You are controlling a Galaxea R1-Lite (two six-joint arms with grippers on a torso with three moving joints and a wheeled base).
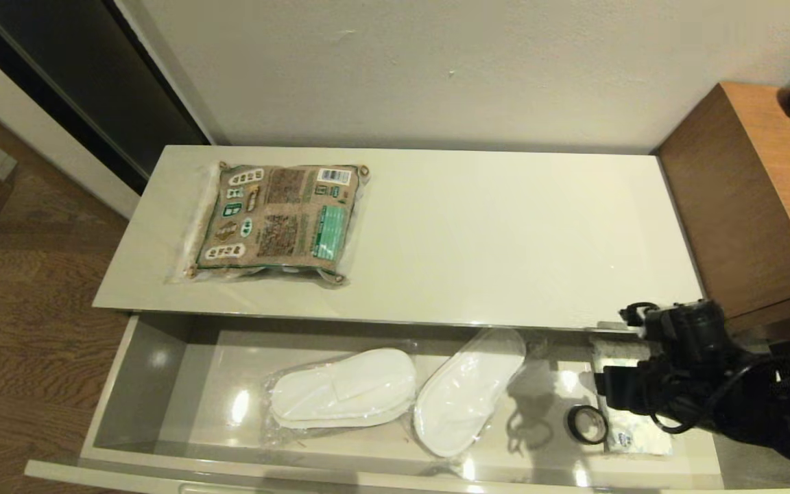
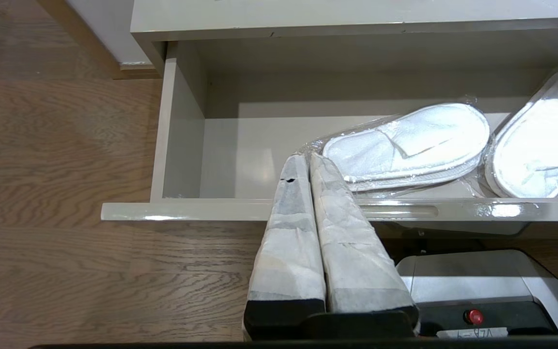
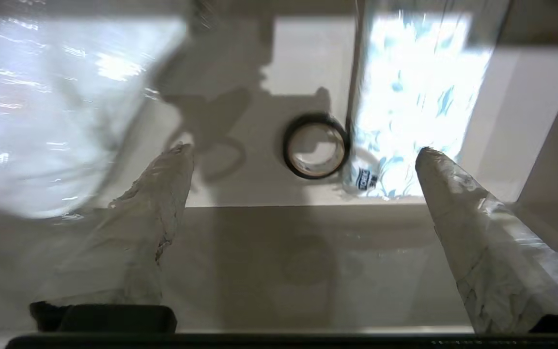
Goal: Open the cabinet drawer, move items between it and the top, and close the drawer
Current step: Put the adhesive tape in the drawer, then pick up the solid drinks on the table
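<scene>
The packet (image 1: 278, 218) lay on the top (image 1: 505, 233) at 10 o'clock. The left pincer (image 2: 308, 162) was closed, holding nothing, before the open drawer (image 1: 182, 384). At 4 o'clock the right pincer (image 3: 303, 152) hung wide open above the tape ring (image 1: 587, 424), which touched the tissue pack (image 1: 631, 436).

Glossy grey drawer (image 1: 162, 357), plastic-wrapped cloth slippers (image 1: 343, 391) (wood-grain floor (image 1: 18, 329))

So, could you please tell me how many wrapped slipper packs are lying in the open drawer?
2. One slipper pack lies mid-drawer; the second lies angled just right of it, left of the tape ring. The right arm may hide more beyond.
</scene>
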